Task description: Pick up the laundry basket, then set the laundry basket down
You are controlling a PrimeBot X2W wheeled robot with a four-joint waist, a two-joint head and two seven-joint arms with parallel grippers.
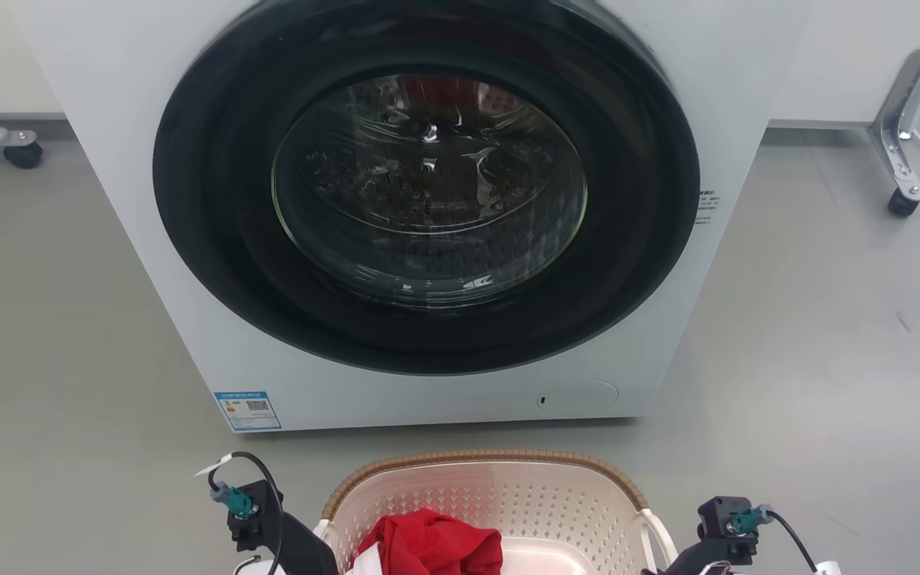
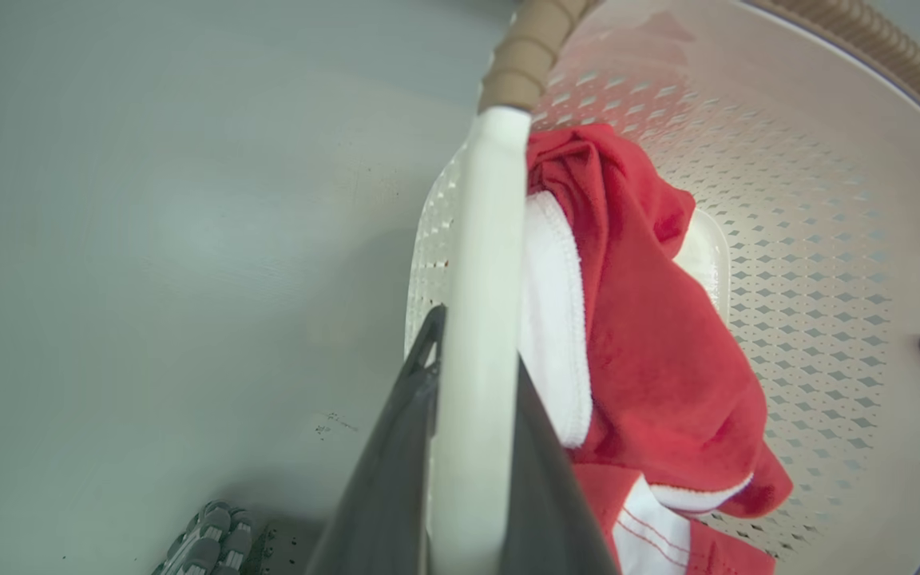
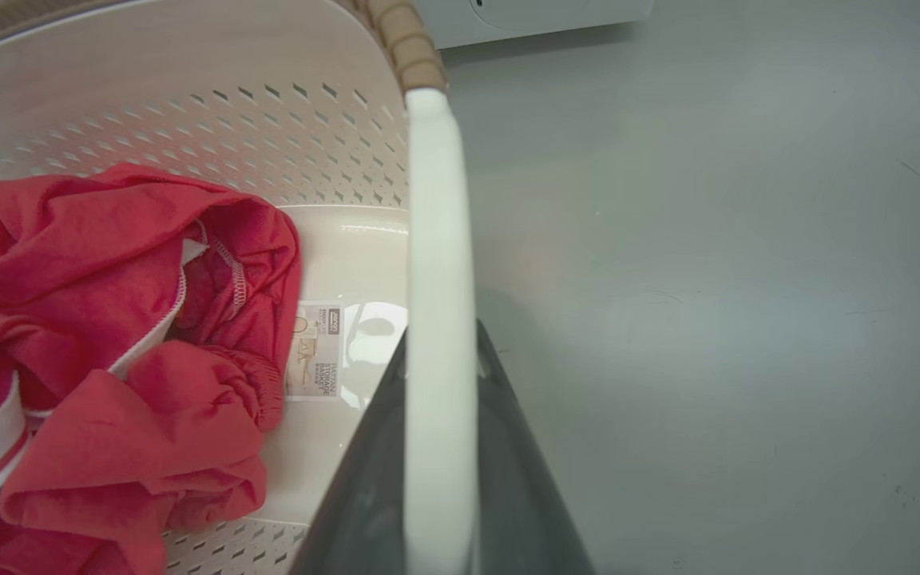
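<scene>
The basket (image 1: 508, 495) is just before the washer (image 1: 428, 216), with a red garment (image 1: 428, 547) inside. The left pincer (image 2: 472, 351) pinches its left handle (image 2: 492, 200) and the right pincer (image 3: 440, 343) its right handle (image 3: 432, 200), likely so the load hangs level. I cannot tell whether it touches the floor (image 1: 827, 359).

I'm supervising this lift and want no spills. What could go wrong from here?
1. The left gripper and right gripper each clamp only a thin handle. Uneven lifting could tilt the basket or let a handle slip.
2. The garment is heaped toward the left side, so the load may pull unevenly.
3. The washer stands close ahead, and a forward swing could bump it.
</scene>
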